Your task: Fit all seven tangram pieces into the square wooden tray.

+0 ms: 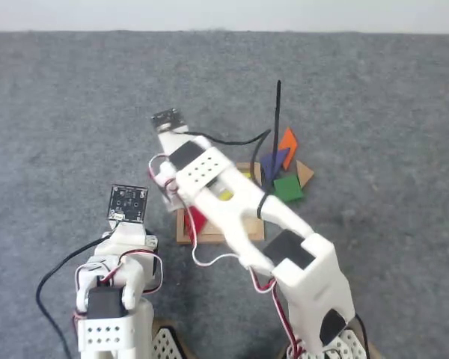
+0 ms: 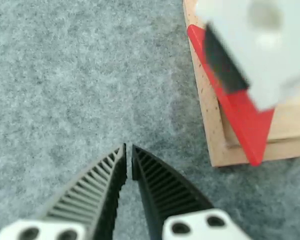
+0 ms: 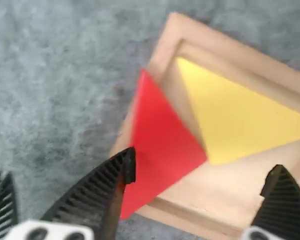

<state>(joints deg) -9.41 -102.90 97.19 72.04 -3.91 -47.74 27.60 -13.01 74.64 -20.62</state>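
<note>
Right gripper [image 3: 197,192]: spread wide, holding nothing. It hangs over the tray [image 3: 162,47] at the tray's 7 o'clock corner (high-view clock).
Finger [image 3: 110,185]: one toothed tip overlaps the outer edge of the red triangle [image 3: 160,145]. Can't tell whether it touches.
Seating: the red triangle isn't seated. It's propped tilted on the tray's 9 o'clock wall, with one tip hanging past the 7 o'clock corner over the carpet [image 1: 75,97].
Long axis: its long edge runs along that wall, roughly 12-to-6. The apex points inward, toward 3 o'clock.
Key relation: the free pocket looks to lie at 3 o'clock from the piece, so I'd judge it needs a nudge that way to drop flat.
Nearer arm: the right one, directly above the piece.
Left gripper [image 2: 128,155]: clenched on nothing, above the carpet at 9 o'clock of the tray and apart from it.
In tray: the yellow triangle [image 3: 235,120] lies flat, just beside the red one.
Loose: the orange triangle [image 1: 288,140], blue piece [image 1: 275,159], green square [image 1: 288,187] and tan triangle [image 1: 305,173] are clustered just off the tray at 2 o'clock.
Count: 1 tray. One each of red, yellow, orange, blue, green and tan makes 6 pieces seen. The seventh may be under the right arm; can't confirm.
</note>
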